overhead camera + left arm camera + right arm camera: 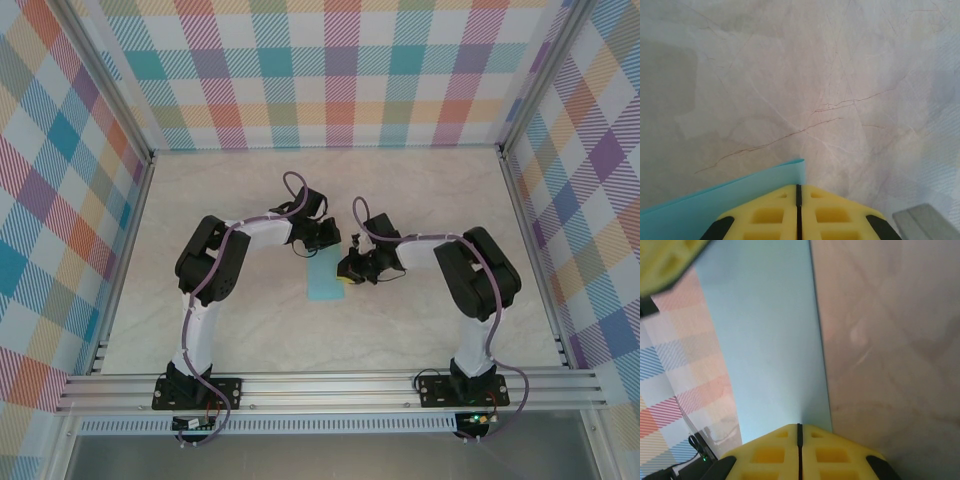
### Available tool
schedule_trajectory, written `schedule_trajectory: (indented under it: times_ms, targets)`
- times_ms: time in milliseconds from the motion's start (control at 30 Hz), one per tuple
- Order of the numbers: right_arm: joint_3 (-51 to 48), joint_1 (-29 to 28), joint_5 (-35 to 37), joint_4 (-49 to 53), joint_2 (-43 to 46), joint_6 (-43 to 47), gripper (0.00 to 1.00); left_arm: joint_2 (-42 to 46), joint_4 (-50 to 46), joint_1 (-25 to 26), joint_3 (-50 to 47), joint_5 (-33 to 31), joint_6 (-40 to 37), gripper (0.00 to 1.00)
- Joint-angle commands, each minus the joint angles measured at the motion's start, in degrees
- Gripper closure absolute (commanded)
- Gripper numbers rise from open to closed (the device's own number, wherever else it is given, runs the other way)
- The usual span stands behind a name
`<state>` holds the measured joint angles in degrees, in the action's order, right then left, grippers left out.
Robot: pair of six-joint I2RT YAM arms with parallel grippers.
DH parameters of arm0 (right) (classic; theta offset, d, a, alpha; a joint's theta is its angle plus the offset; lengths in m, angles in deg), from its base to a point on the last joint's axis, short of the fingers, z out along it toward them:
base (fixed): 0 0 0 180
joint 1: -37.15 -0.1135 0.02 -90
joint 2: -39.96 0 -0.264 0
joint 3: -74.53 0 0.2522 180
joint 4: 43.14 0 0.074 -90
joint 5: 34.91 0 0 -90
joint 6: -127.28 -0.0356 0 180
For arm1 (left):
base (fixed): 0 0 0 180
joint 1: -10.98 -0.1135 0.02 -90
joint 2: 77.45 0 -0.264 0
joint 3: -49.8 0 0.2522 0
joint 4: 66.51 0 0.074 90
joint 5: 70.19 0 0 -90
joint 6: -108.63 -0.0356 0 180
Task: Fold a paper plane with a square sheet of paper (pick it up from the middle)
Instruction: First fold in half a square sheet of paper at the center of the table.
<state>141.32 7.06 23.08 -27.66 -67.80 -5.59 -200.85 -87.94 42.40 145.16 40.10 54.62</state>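
readable text: none for you | square sheet of paper point(324, 281): plain, no print | checked walls point(340, 70): pattern only, no lettering | table point(420, 190): veining, no marks

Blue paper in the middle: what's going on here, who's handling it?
Both arms meet at the middle of the table at the light blue sheet of paper. The right gripper has its jaws shut with its tips at the sheet's edge; the left gripper is shut too, a corner of the sheet beside its tips. Whether either pinches it or just presses it isn't clear. From above the sheet looks narrow, perhaps folded once; no plane yet.
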Motion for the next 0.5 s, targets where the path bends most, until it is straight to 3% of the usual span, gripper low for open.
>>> schedule_trajectory:
  times_ms: [0, 467]
  targets:
    - [-3.95, -2.11, -1.33, 5.79, 1.68, -1.42, 0.93, -3.17, -3.16, 0.05, 0.54, -3.42, -1.43, 0.91]
    - [-11.41, -3.75, -1.06, 6.44, 6.78, -3.2, 0.93, -3.25, -3.24, 0.05, 0.49, -3.16, -1.59, 0.91]
